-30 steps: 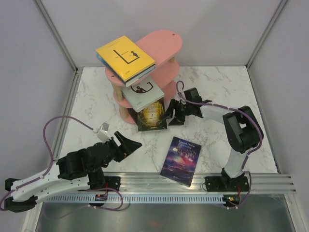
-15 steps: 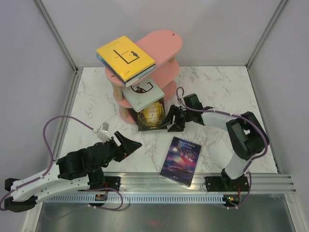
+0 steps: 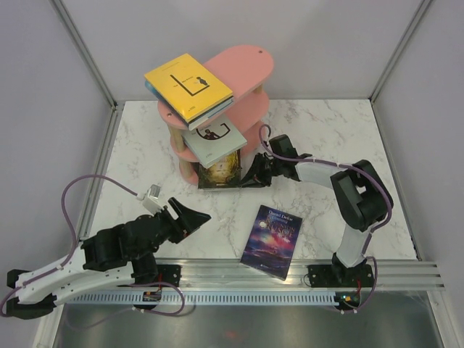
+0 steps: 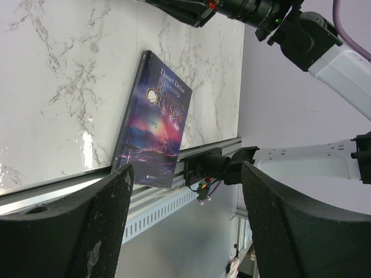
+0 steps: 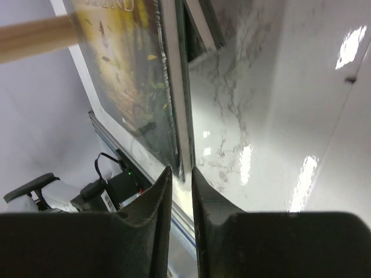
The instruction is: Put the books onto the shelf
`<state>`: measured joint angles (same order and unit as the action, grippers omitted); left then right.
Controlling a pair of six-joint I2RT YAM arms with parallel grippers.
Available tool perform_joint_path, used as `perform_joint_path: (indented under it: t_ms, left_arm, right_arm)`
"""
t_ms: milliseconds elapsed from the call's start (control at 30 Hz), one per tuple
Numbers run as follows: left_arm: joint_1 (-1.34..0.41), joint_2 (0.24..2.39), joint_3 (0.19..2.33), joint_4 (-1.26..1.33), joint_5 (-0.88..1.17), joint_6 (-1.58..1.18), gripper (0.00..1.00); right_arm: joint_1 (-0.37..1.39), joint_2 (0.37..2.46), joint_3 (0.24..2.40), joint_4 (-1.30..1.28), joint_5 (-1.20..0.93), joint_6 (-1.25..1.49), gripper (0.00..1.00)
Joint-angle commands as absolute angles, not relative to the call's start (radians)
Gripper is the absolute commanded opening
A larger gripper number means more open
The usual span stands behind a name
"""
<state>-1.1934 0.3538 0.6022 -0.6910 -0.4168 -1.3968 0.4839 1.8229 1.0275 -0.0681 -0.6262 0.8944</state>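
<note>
Right gripper (image 3: 255, 176) has closed in, now pinching green-gold glowing paperback (image 3: 223, 171) by its edge.
Left gripper (image 3: 192, 212) wide open, empty; blue-purple paperback (image 3: 272, 240) flat near aluminium front rail (image 3: 290, 272); pinched book at pink oval-board wooden-post shelf (image 3: 246, 61) base; bright yellow paperback (image 3: 187, 85) up top.

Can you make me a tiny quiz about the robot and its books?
1. Pick one: which book lies highest on the pink shelf? A the yellow book; B a red book; C an orange book.
2. True or false: the left gripper is shut on a book.
3. Fill in: the right gripper pinches the edge of the ____ book.

Key: 1 A. 2 False, it is open and empty. 3 The green-gold book, at the shelf's foot.
</note>
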Motion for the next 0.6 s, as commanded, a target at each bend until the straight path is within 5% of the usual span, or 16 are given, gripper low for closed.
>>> perform_joint_path:
  t_ms: [0, 333, 567]
  left_arm:
    - [-1.198, 0.334, 0.632, -0.724, -0.451, -1.362, 0.77]
    - [-1.198, 0.298, 0.630, -0.767, -0.463, -1.367, 0.77]
    - [-1.198, 0.278, 0.621, -0.784, -0.482, -1.370, 0.77]
  right_arm:
    - [0.468, 1.848, 1.097, -0.066, -0.581, 0.881, 0.21]
    - [0.443, 1.905, 1.190, -0.133, -0.566, 0.848, 0.15]
    - [0.502, 1.764, 1.039, -0.009, -0.578, 0.939, 0.16]
